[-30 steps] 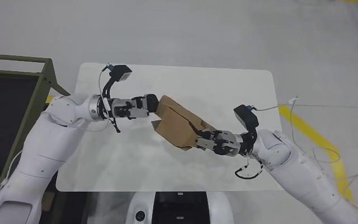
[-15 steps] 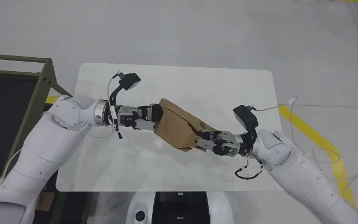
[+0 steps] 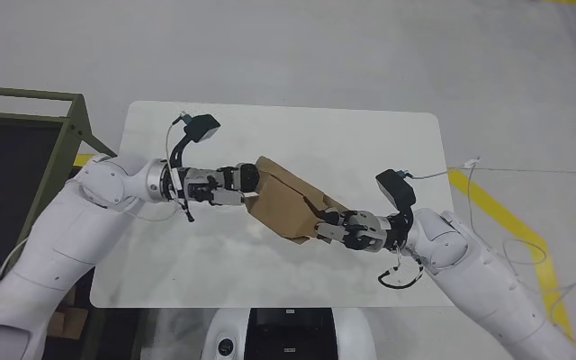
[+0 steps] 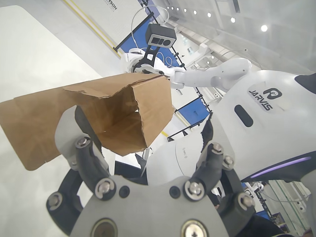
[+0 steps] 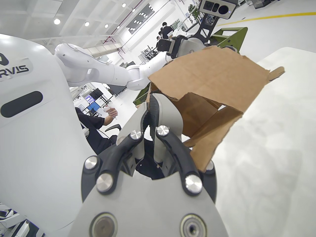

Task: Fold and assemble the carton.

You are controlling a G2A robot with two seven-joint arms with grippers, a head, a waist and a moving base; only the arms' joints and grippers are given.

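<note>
Held over the middle of the table (image 3: 360,144), as a half-opened brown tube: the carton (image 3: 288,202). Pinched at one end by the right end effector (image 3: 322,225), closed tight on a wall. Met at the other end by the left end effector (image 3: 245,180), spread wide, one finger (image 4: 64,129) behind a flap, gripping nothing.

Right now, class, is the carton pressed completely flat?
No, the carton is opened into a hollow sleeve, its walls standing apart so that the inside shows.
</note>
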